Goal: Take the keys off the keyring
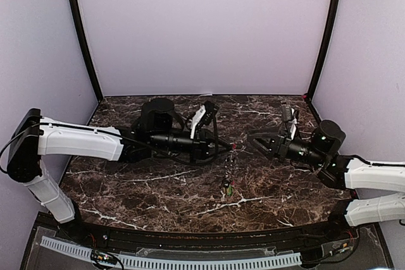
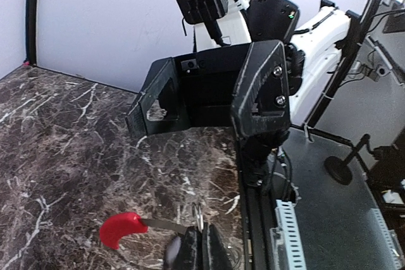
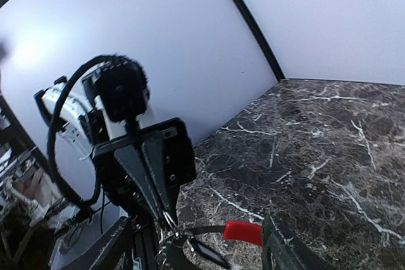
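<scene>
My left gripper (image 1: 229, 148) is shut on the keyring (image 1: 233, 149) and holds it above the marble table. Several keys (image 1: 229, 175) hang from the ring in a chain, with a green-headed one (image 1: 226, 188) lowest. In the left wrist view my fingertips (image 2: 193, 248) pinch the thin silver ring (image 2: 202, 218), and a red-headed key (image 2: 123, 229) sticks out to the left. My right gripper (image 1: 256, 142) is open and empty, just right of the ring. In the right wrist view its wide jaws straddle the red-headed key (image 3: 243, 232) and a dark-headed key (image 3: 209, 254) below the left gripper (image 3: 166, 219).
The dark marble table (image 1: 158, 181) is enclosed by pale walls at the back and sides, with black posts (image 1: 82, 36) in the corners. A black rail and a white cable track (image 1: 190, 260) run along the near edge.
</scene>
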Tool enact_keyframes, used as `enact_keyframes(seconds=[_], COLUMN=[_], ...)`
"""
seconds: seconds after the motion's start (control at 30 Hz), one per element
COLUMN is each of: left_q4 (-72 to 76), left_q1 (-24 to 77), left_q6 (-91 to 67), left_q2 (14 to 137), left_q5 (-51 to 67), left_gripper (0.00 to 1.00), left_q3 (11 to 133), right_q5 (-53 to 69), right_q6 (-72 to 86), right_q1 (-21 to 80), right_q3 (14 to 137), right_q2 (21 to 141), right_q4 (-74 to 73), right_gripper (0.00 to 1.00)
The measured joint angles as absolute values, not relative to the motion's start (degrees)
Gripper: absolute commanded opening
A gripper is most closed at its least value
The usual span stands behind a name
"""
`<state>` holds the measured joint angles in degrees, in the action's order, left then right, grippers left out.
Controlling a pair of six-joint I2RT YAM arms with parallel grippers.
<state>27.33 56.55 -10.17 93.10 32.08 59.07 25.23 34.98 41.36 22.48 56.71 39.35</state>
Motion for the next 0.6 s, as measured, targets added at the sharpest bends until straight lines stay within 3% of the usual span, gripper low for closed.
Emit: enact_keyframes(seconds=[0.3,0.47,0.6], left_q4=[25.08,21.78,20.75], left_q1=[55.13,54.33,53.84], left_q6=[-13.63,-13.78,-14.26], left_q2=[88.38,87.24,86.61], left_q5=[45.12,49.43,50.28], left_gripper=[0.00,0.00,0.00], left_q3=[59.09,59.70,59.99], right_q5=[38.28,39.64,39.35], right_q6=[30.44,27.09,24.97], right_q1=[45.50,47.46,48.75], right_q3=[22.39,22.63,22.63], right_q2=[61.08,63.07,64.18], right_q4=[51.86,54.68,55.81], right_gripper=[0.66,0.53,0.49])
